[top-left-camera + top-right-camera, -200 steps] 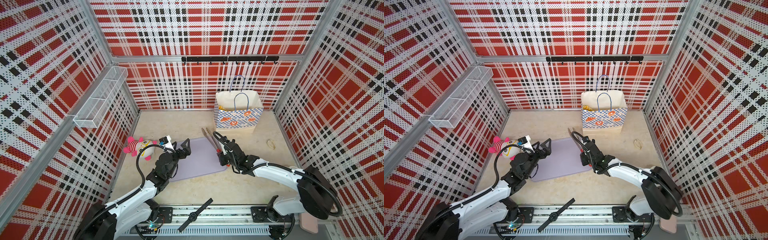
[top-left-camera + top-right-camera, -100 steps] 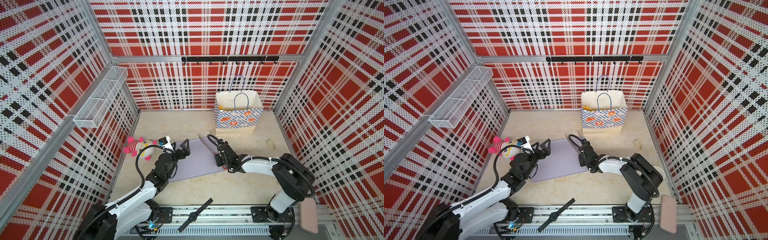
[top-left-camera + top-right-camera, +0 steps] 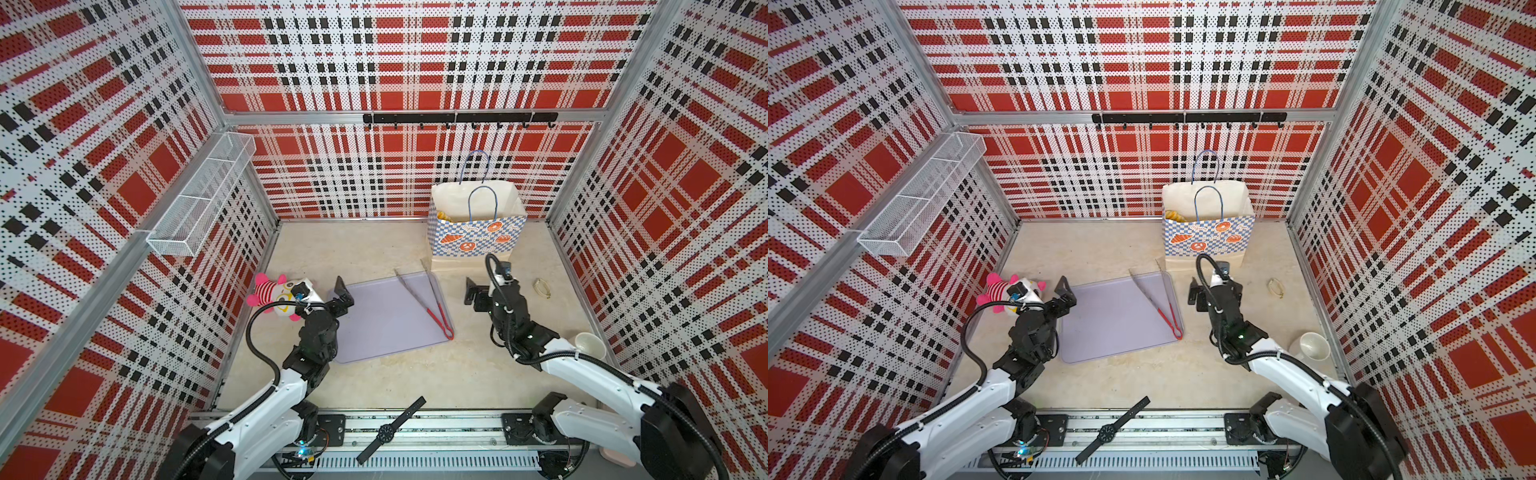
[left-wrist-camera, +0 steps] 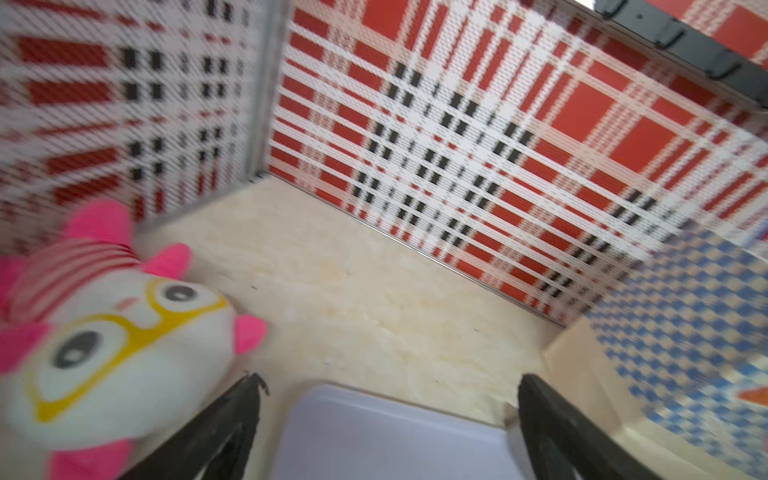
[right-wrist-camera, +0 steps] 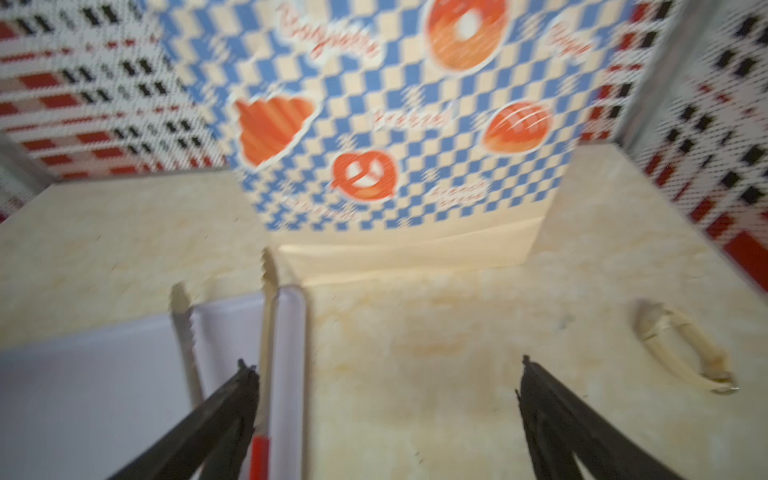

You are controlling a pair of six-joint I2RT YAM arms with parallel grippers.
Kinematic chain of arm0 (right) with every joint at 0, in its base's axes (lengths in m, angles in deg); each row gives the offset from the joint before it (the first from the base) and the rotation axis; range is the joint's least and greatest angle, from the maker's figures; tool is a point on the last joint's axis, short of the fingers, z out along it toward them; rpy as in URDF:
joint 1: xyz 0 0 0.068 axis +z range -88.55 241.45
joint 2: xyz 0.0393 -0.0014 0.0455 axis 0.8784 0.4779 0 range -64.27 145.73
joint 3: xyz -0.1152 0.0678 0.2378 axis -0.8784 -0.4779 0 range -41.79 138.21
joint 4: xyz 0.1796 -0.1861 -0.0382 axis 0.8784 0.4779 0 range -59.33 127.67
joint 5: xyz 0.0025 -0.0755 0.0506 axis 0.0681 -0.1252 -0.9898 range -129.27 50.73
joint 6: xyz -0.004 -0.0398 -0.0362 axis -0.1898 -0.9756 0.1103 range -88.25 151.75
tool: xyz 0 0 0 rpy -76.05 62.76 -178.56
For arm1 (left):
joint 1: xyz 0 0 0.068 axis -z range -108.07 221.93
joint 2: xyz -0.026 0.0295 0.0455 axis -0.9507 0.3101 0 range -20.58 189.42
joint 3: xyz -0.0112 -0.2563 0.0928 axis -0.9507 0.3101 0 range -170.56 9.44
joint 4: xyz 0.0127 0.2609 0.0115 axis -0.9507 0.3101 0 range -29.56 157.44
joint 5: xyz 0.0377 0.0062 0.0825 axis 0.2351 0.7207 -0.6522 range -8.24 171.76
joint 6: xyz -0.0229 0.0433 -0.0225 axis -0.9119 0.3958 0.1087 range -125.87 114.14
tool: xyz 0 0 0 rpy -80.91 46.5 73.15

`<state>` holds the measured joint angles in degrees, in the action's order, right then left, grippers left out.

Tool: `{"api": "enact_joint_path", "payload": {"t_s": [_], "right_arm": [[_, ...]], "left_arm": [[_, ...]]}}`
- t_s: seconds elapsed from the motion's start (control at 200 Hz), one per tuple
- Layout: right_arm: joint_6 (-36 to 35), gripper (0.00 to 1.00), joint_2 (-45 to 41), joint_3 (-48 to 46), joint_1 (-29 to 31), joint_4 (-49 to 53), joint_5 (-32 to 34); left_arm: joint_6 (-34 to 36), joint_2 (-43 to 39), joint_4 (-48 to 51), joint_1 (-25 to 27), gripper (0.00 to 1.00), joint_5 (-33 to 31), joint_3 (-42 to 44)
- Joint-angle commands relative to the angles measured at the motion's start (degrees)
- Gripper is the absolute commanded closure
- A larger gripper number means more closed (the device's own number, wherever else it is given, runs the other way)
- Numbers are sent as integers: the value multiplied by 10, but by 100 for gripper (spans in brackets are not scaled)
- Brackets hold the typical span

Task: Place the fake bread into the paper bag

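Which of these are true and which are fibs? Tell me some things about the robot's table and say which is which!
1. The tongs lie on the purple tray. True.
2. The right gripper is squeezing the tongs. False: it is open and empty, beside the purple tray.
3. The paper bag stands upright by the back wall. True.
4. The plush doll is inside the paper bag. False: it lies on the table, close to the open left gripper.
5. Yellow fake bread shows inside the paper bag. True.
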<state>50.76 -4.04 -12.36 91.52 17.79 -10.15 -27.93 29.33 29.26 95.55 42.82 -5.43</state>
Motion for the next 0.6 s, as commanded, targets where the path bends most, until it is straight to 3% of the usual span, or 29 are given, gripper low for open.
{"api": "enact_joint_path", "payload": {"t_s": [0.0,0.065,0.125,0.205,0.281,0.461,0.596], "right_arm": [[-64,0,-37,-48,-57,-103,15],[-82,0,-54,-88,-93,-162,0],[-108,0,-56,-125,-119,-225,-8],[-164,0,-34,-179,-143,-331,-28],[-206,0,4,-207,-161,-405,-72],[-221,1,144,-233,-181,-586,-121],[-239,0,245,-226,-194,-689,-126]], "left_arm": [[110,-17,-33,-23,2,-134,-3],[155,-20,-123,-44,2,-153,36],[182,-1,-215,-73,2,-130,70],[168,55,-237,-120,2,-110,72],[167,120,-291,-128,2,-87,82],[242,313,-691,-141,2,0,154],[253,382,-708,-144,2,55,140]]}}
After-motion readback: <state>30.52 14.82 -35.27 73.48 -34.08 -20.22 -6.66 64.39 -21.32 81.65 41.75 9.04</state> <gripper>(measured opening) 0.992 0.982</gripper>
